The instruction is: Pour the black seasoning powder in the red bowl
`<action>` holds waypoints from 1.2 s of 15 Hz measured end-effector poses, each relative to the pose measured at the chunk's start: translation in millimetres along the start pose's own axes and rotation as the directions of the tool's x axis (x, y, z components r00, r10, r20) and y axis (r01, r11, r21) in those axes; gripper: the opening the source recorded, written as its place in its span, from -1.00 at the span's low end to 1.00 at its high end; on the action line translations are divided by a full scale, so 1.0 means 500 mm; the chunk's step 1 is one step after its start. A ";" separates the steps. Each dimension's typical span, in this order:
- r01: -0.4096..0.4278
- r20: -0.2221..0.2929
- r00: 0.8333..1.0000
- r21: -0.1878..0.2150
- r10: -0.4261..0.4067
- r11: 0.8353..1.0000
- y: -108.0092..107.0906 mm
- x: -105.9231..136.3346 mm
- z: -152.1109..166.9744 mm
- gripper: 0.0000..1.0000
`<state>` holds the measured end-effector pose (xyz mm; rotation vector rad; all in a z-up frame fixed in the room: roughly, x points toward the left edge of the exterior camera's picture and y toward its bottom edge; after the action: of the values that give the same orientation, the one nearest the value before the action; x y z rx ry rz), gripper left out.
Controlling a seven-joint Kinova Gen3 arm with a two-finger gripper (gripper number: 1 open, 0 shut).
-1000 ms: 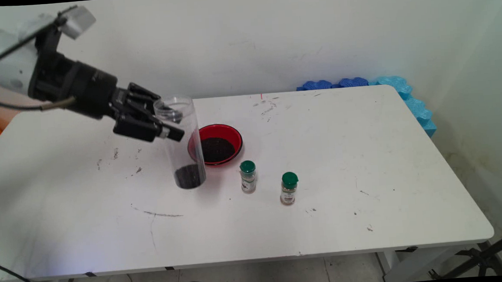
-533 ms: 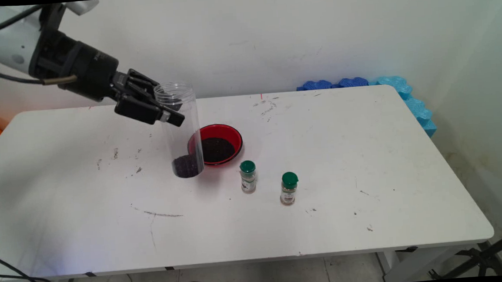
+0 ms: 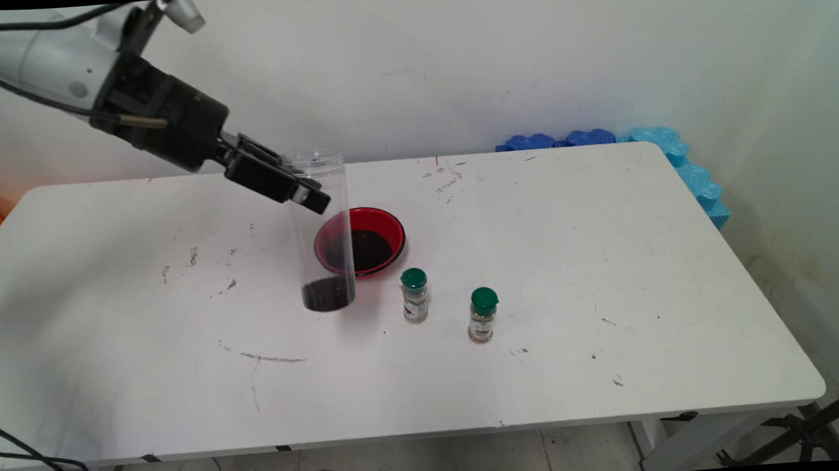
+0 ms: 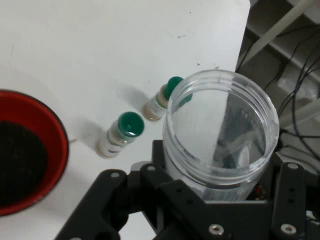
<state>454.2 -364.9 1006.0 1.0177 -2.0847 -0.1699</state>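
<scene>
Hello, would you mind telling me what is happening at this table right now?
The gripper is shut on a tall clear jar near its open rim, holding it about upright with a dark granular layer at its bottom. The jar is beside a red bowl of similar dark material. Two small green-capped spice bottles stand nearby on the white table.
</scene>
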 end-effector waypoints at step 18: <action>0.722 0.038 0.690 -0.098 -0.723 0.684 -0.118 -0.027 0.071 -1.00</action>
<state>469.8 -402.1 948.9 1.7316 -1.5278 -0.6709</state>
